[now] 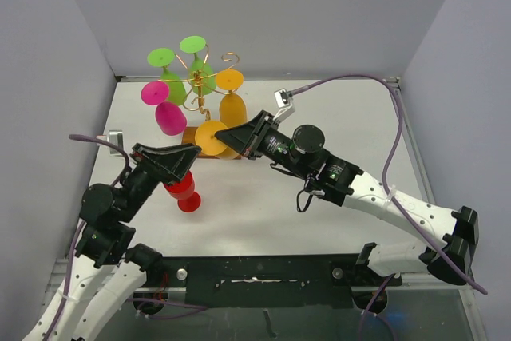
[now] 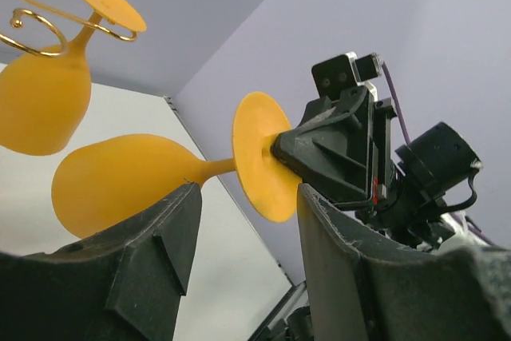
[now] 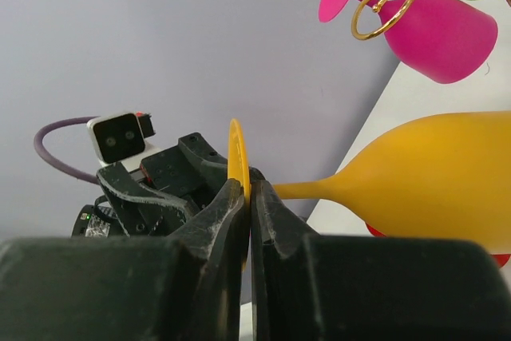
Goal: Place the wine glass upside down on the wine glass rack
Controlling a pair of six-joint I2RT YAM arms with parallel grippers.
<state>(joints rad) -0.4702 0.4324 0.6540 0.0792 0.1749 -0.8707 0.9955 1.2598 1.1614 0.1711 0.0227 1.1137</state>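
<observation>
The gold wire wine glass rack [image 1: 200,77] stands at the back left on a brown wooden base [image 1: 190,135], with green, pink and orange glasses hanging upside down. My right gripper [image 1: 225,138] is shut on the foot disc [image 3: 237,153] of an orange wine glass [image 1: 211,137] just in front of the rack. The glass is upside down in the air, bowl [image 3: 431,169] towards the table. My left gripper [image 1: 188,162] is open and empty, facing that glass [image 2: 120,181], its fingers [image 2: 180,221] apart. The rack's wire [image 2: 32,17] shows above.
A red wine glass [image 1: 184,189] sits on the table under my left gripper. A pink glass [image 3: 435,33] and a hung orange glass [image 2: 40,101] are close above the held glass. Grey walls enclose the table on three sides.
</observation>
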